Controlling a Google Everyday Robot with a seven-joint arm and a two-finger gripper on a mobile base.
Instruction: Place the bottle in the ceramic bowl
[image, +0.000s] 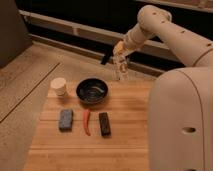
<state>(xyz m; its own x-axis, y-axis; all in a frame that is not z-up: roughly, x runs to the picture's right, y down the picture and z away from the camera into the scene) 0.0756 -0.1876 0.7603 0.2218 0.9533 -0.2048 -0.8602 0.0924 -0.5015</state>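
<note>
Camera view, my pincer: my two-finger gripper (119, 59) hangs in the air above the far edge of the wooden board (125, 142), at the end of my white arm (150, 25) that reaches in from the upper right.
Camera view, its state: I cannot tell whether it is shut or whether there is a bottle in it, so I cannot judge whether I am carrying anything.
Camera view, the gripper's axis: its fingers point mostly down; I cannot tell whether a bottle hangs from my grip.
Camera view, the target: the round, glossy dark blue-black ceramic bowl (92, 92) rests on the far half of the board, mouth up, and looks to have nothing in it.
Camera view, the relation that matters: the bowl lies down and to the picture's left of the gripper, and nearer the camera. The gripper's fingertips are above and just beyond the bowl's far right rim, not over the hollow.
Camera view, what the move calls for: in my judgement, a carry to the bowl and release only if I hold a bottle, which I cannot tell from here.
Camera view, neighbours: a squat white cup (59, 86) stands just left of the bowl; a grey-blue sponge block (65, 119), a red chilli-like strip (87, 121) and a black bar (104, 123) lie in a row in front of it, all apart from my path.
</note>
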